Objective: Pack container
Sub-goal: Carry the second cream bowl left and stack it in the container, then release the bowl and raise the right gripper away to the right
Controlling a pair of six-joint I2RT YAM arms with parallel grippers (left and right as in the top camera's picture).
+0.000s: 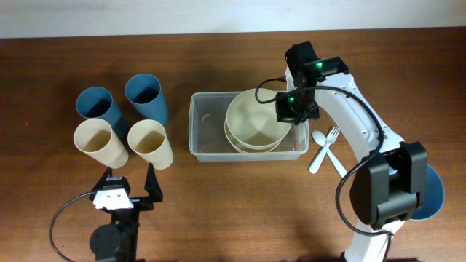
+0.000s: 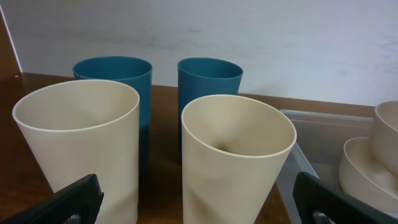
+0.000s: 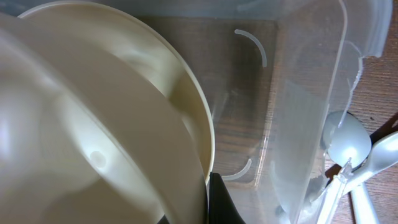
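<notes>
The clear plastic container (image 1: 207, 125) sits at the centre of the tabletop (image 1: 44, 218), long side running left to right. Two cream bowls are nested in its right half, and its left half is bare. The right gripper (image 1: 285, 109) is at the right rim of the upper cream bowl (image 1: 255, 116), jaws together, apparently pinching that thin wall. This bowl sits slightly askew on the lower cream bowl (image 1: 251, 148), so I judge it placed but not yet released. Outside the container, a white fork (image 1: 333, 133) and spoon (image 1: 320, 137) lie crossed just off its right end. A blue bowl (image 1: 435, 191) is at the far right, half hidden by the arm. Left of centre, well apart from the container, two blue cups (image 1: 98, 105) and two cream cups (image 1: 149, 142) stand upright in a square. The left gripper (image 1: 131, 182) hovers below the cream pair with its jaws wide apart, holding nothing. So packing looks to be at an early stage: two bowls are in, with the cups, cutlery and blue bowl to go. Only the overhead view shows the whole layout and the blue bowl. The right wrist view shows the container's bare floor and the cutlery through its wall. The left wrist view shows the cups empty and standing upright.
</notes>
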